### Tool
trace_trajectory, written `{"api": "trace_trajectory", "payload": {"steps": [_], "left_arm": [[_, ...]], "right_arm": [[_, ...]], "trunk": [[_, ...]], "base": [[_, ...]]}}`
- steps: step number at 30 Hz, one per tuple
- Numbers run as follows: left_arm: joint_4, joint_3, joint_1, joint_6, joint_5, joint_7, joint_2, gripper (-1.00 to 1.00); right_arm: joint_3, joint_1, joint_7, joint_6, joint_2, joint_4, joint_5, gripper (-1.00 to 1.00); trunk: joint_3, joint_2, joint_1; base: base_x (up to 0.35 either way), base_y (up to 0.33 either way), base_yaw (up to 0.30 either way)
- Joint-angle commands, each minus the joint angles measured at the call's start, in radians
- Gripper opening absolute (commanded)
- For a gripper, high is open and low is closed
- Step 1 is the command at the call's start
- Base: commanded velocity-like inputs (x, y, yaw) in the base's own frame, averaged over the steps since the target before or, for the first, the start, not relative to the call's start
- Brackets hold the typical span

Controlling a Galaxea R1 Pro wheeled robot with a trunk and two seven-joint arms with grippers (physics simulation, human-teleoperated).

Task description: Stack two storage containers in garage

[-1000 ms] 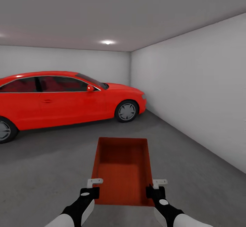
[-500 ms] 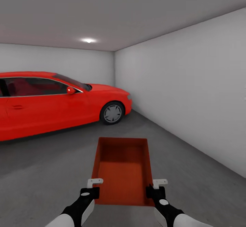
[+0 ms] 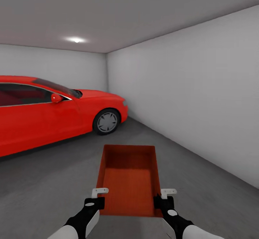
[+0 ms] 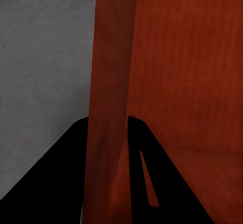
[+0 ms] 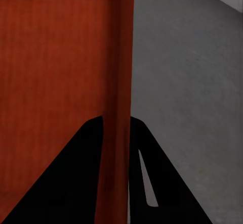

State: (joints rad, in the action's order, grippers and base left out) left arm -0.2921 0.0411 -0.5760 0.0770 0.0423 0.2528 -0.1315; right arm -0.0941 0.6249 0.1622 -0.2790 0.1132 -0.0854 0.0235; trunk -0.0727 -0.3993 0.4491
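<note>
Swinging rightward past the red car (image 3: 54,113), my left gripper (image 3: 97,198) and right gripper (image 3: 162,199) stay clamped on the storage container (image 3: 127,181).

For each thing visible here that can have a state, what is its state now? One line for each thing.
Storage container: empty, lidless, carried level above the floor, a long wall clamped at each side.
Left end effector: shut on the container's left wall.
Right end effector: shut on the container's right wall.
Red car: parked, doors closed.
Ceiling light: on.
</note>
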Motion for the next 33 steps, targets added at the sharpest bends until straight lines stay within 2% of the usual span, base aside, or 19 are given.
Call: {"api": "trace_trajectory", "payload": {"steps": [1, 21, 33], "left_arm": [[-0.001, -0.015, 0.001, 0.007, -0.005, 0.011, 0.0, -1.0], [-0.001, -0.015, 0.001, 0.007, -0.005, 0.011, 0.0, -1.0], [-0.001, -0.015, 0.001, 0.007, -0.005, 0.011, 0.0, -1.0]], "right_arm": [[0.034, 0.001, 0.009, -0.002, 0.002, -0.002, -0.007, -1.0], [0.034, 0.001, 0.006, -0.002, 0.002, -0.002, -0.007, -1.0], [0.034, 0.001, 0.007, -0.002, 0.002, -0.002, -0.007, -1.0]], "trunk": [[0.0, -0.001, 0.001], [0.0, -0.001, 0.001], [-0.004, -0.001, 0.001]], "base": [[0.316, 0.186, -0.034], [0.316, 0.186, -0.008], [0.316, 0.186, -0.245]]}}
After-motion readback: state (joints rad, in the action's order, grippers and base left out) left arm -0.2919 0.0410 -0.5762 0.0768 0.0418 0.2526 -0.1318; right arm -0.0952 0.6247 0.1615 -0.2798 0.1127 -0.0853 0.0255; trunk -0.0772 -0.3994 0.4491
